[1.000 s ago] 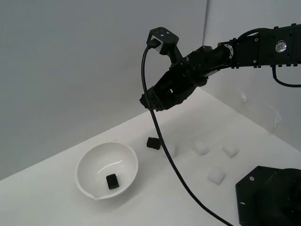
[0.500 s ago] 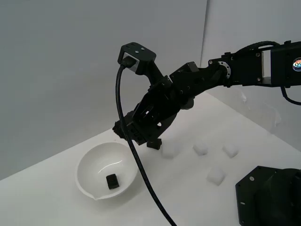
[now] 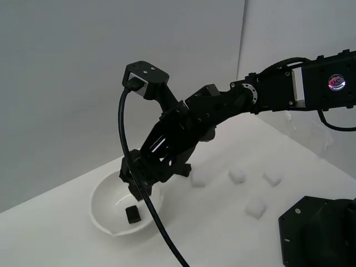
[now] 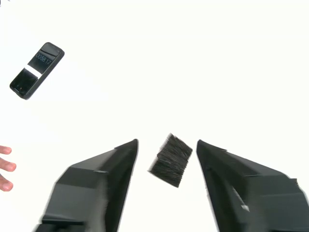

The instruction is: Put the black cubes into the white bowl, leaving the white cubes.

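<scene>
Your fingers [image 4: 167, 162] stand apart over the white bowl [image 3: 103, 193] — the black cube [image 4: 171, 160] between them looks released. One cube [image 3: 132, 214] already lies inside.

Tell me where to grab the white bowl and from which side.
Probably pinch the rim of the white bowl from above, one finger inside and one outside: the bowl looks too wide and smooth-walled to span. Take the rim on the exterior view's left, away from the black cube lying inside and the gripper over the bowl.
</scene>
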Available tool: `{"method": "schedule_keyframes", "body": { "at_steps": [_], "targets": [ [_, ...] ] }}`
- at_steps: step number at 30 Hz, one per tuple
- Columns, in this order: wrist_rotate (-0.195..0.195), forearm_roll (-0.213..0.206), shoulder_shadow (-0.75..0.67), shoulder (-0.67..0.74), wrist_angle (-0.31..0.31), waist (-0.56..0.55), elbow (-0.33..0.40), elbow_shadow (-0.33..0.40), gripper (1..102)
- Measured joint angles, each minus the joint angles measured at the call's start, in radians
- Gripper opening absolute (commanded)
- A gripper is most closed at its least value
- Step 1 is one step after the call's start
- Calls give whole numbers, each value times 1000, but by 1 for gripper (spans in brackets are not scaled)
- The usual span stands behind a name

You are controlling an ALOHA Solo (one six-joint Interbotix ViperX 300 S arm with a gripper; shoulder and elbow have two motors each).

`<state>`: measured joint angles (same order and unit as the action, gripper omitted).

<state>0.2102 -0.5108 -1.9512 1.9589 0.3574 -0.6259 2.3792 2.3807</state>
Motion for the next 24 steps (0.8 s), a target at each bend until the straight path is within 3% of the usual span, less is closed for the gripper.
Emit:
{"method": "schedule_keyframes", "body": {
  "at_steps": [1,7,12,19,24],
  "targets": [
    [0,-8,6,-6,0,0,0,0,100],
    [0,-23,28,-29,0,-18,0,0,100],
    [23,-21,20,-20,-2,8,0,0,100],
    [58,40,-17,17,15,156,49,52,100],
    [123,72,-20,20,75,272,74,75,100]
  ]
}}
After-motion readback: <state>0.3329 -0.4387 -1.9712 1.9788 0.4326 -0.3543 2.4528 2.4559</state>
